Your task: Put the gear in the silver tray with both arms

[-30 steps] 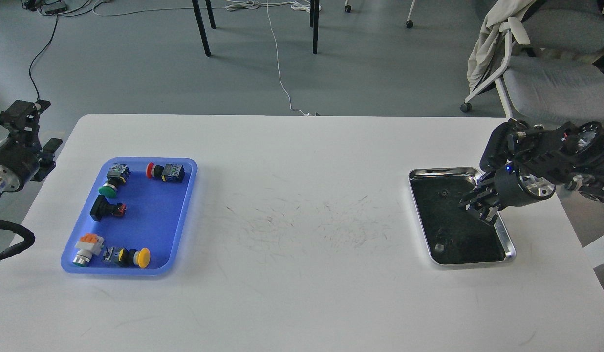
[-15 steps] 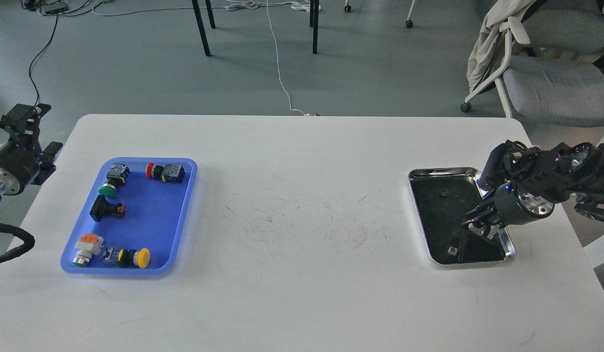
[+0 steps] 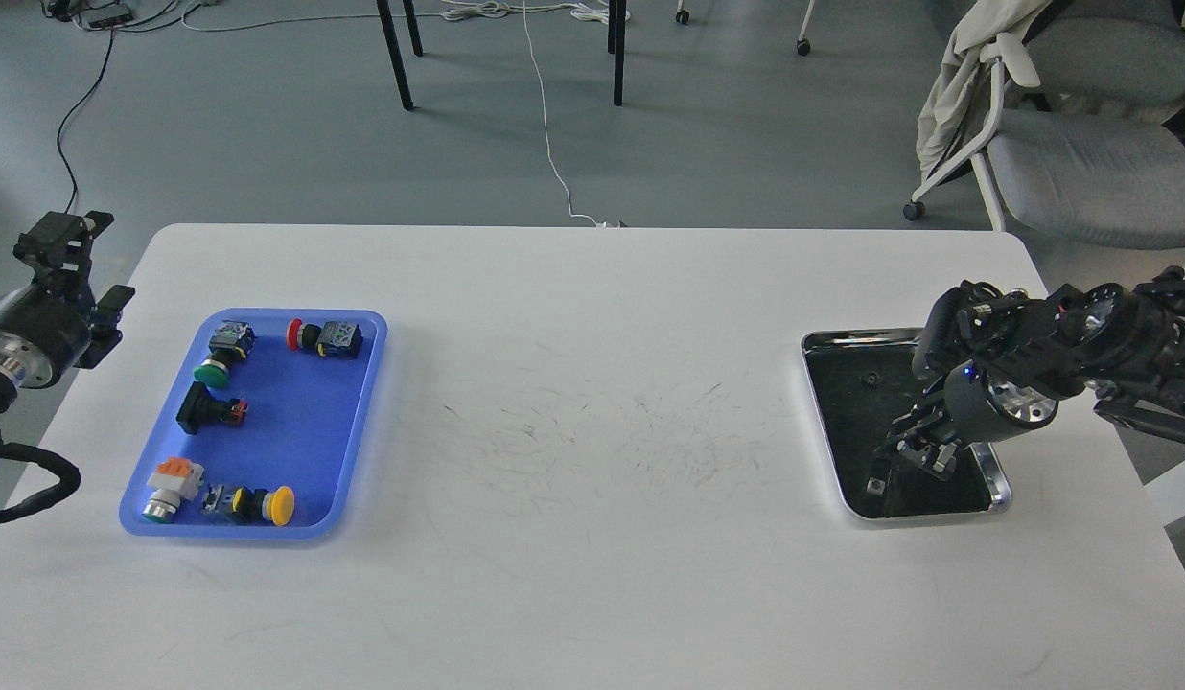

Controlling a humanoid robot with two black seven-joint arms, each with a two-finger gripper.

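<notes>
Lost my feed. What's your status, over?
Right gripper low over silver tray, fingers unclear. Left gripper off table's left edge, beside blue tray. Small part in silver tray. Nothing in the way.

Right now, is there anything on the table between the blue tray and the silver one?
No objects. In the head view, only bare white tabletop with faint dark scuff marks separates the blue tray and the silver tray.

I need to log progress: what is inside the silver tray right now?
In the silver tray I see a small dark piece near its far end. The right claw hangs low over the near right part and covers whatever lies beneath it.
</notes>
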